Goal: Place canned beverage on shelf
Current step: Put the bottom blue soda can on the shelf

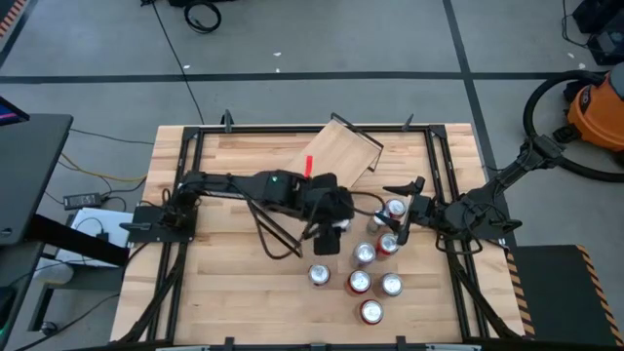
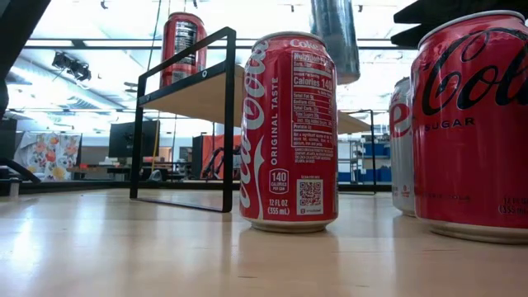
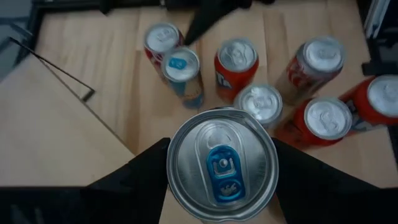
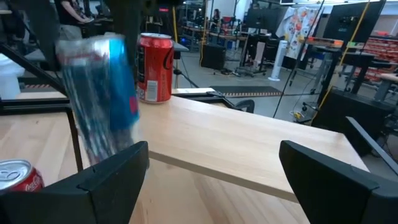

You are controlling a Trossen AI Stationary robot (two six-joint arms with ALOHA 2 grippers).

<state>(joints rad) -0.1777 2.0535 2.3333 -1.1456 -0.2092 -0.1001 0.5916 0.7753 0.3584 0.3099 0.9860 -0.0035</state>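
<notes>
- Holding a blue-tabbed can (image 3: 221, 163), the left gripper (image 3: 221, 180) hangs over the bench's middle.
- Right gripper (image 4: 211, 171) waits wide beside the shelf (image 1: 339, 153), where a red can (image 4: 154, 67) stands.

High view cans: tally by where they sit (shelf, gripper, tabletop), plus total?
On the shelf: 1, the red can
In the left gripper: 1, the blue-tab can
Standing on the tabletop: 8 cans
Total: 10 cans
</notes>
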